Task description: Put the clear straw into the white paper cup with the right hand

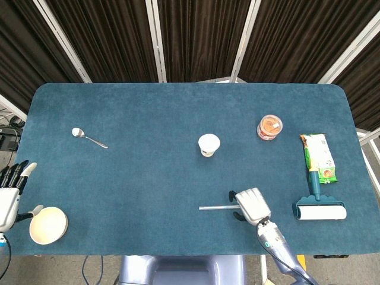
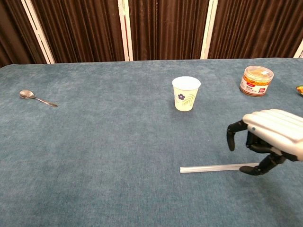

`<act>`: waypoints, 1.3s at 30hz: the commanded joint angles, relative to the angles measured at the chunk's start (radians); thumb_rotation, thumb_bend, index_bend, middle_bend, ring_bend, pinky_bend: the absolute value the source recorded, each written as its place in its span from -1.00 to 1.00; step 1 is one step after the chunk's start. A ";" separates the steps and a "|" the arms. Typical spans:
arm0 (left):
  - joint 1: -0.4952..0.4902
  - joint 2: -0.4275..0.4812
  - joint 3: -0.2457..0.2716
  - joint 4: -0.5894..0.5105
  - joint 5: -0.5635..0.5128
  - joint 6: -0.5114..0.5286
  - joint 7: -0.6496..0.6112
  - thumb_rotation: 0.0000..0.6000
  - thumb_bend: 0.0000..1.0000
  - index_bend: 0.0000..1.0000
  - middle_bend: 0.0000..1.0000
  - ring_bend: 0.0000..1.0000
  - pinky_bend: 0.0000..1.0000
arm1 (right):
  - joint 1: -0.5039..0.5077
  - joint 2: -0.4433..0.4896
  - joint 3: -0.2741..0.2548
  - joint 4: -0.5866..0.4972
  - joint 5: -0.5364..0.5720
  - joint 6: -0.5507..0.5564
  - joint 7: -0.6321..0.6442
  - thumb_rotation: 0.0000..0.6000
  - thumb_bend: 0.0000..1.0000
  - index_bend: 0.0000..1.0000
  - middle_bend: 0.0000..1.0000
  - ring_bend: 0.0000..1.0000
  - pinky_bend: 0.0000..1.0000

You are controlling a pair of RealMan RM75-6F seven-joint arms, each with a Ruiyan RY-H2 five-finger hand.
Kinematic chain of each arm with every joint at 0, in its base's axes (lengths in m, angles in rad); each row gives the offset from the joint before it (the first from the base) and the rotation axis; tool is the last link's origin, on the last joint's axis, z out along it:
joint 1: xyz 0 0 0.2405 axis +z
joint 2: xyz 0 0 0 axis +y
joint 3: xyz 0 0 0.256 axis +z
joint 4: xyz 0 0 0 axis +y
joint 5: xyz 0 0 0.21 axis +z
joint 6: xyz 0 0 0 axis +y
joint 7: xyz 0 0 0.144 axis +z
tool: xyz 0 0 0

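Note:
The clear straw (image 1: pixel 217 208) (image 2: pixel 213 168) lies flat on the blue cloth near the table's front edge, running left to right. My right hand (image 1: pixel 251 204) (image 2: pixel 265 139) hovers over its right end, fingers curved downward and apart, holding nothing. The white paper cup (image 1: pixel 208 144) (image 2: pixel 185 93), printed with a leaf, stands upright in the middle of the table, well behind the straw. My left hand (image 1: pixel 10 193) rests off the table's left front corner with its fingers spread, shown only in the head view.
A cream bowl (image 1: pixel 47 225) sits at the front left by my left hand. A metal spoon (image 1: pixel 88 138) (image 2: pixel 37 98) lies at the left. An orange-lidded jar (image 1: pixel 269 127) (image 2: pixel 256 81), a green snack packet (image 1: pixel 319 157) and a lint roller (image 1: pixel 319 205) stand at the right.

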 commanded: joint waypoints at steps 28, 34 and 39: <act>-0.003 0.001 0.000 0.003 0.000 -0.004 -0.005 1.00 -0.67 -1.00 -1.00 -1.00 -1.00 | 0.074 -0.213 0.064 0.074 0.209 -0.005 -0.154 1.00 -0.47 0.04 1.00 0.73 0.61; -0.002 0.000 0.001 0.003 0.001 -0.004 -0.005 1.00 -0.67 -1.00 -1.00 -1.00 -1.00 | 0.082 -0.223 0.058 0.092 0.240 -0.013 -0.174 1.00 -0.40 0.04 1.00 0.73 0.61; -0.002 0.001 0.001 0.003 0.001 -0.005 -0.008 1.00 -0.67 -1.00 -1.00 -1.00 -1.00 | 0.088 -0.225 0.056 0.094 0.263 -0.018 -0.190 1.00 -0.31 0.04 1.00 0.73 0.61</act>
